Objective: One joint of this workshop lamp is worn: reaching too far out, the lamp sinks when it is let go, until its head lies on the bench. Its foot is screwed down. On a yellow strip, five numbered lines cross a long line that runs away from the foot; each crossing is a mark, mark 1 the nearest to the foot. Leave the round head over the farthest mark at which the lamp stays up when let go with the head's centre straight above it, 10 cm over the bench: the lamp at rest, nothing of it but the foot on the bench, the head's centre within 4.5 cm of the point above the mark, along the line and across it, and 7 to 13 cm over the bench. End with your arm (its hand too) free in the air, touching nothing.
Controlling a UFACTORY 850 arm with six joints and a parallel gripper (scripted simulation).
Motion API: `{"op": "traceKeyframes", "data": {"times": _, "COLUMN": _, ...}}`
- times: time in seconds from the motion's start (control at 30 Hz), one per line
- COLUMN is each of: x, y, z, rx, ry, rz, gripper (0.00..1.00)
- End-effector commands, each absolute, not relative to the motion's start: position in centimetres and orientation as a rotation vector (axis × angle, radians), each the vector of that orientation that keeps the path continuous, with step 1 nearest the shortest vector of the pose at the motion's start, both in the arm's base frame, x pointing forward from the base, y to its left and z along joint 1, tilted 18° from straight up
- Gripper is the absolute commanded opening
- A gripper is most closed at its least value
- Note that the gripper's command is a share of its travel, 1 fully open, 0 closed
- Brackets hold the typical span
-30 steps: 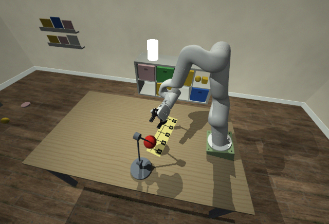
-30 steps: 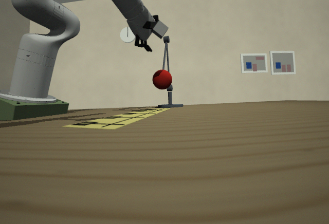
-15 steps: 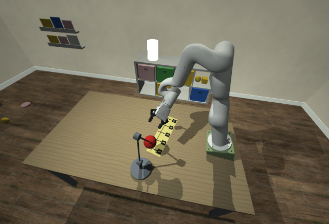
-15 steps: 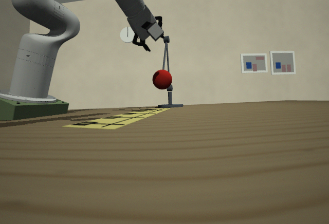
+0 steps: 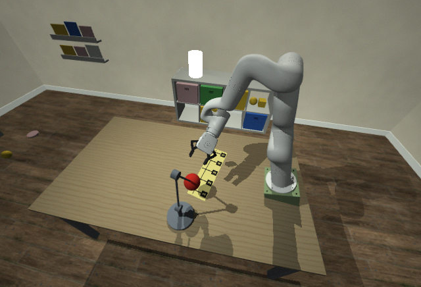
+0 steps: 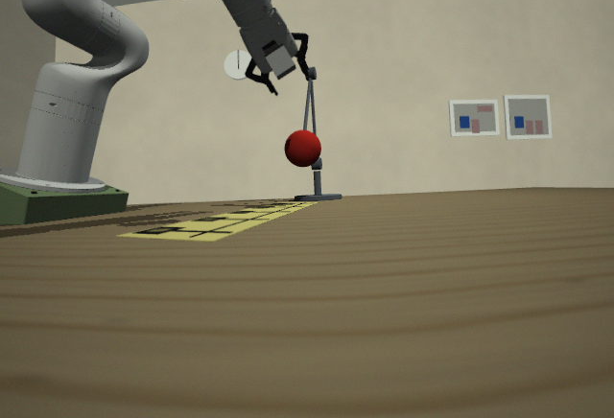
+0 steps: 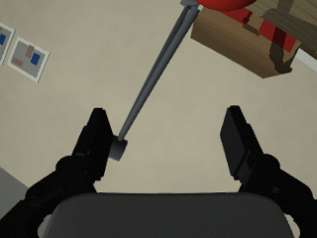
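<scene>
Light wooden tabletop had bare room left of the pale yellow paper strip with black numbered lines; the grey robot arm's green square base sat near the right edge. White cube shelf unit against the wall held pink, green and blue bins. The black two-fingered hand hung fully open, holding nothing, above the strip's far end. The grey-stemmed lamp's round red head hung off the tabletop at the strip's near end, apart from the hand; its grey elbow joint lay just beside one finger in the wrist view.
</scene>
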State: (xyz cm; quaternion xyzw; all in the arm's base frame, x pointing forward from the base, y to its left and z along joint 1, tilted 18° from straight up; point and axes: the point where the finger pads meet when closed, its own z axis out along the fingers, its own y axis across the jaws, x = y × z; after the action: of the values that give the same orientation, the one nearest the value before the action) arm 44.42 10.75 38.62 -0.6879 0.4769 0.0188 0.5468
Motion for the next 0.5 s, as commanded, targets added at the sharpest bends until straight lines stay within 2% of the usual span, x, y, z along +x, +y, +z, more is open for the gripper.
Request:
{"op": "traceKeyframes", "data": {"times": 0.0, "x": 44.5, "y": 10.72, "z": 38.58, "rx": -1.613, "ry": 1.215, "rz": 0.096, "gripper": 1.0}}
{"op": "traceKeyframes", "data": {"times": 0.47, "x": 44.69, "y": 10.68, "z": 38.4, "rx": -1.54, "ry": 1.435, "rz": 0.227, "gripper": 1.0}}
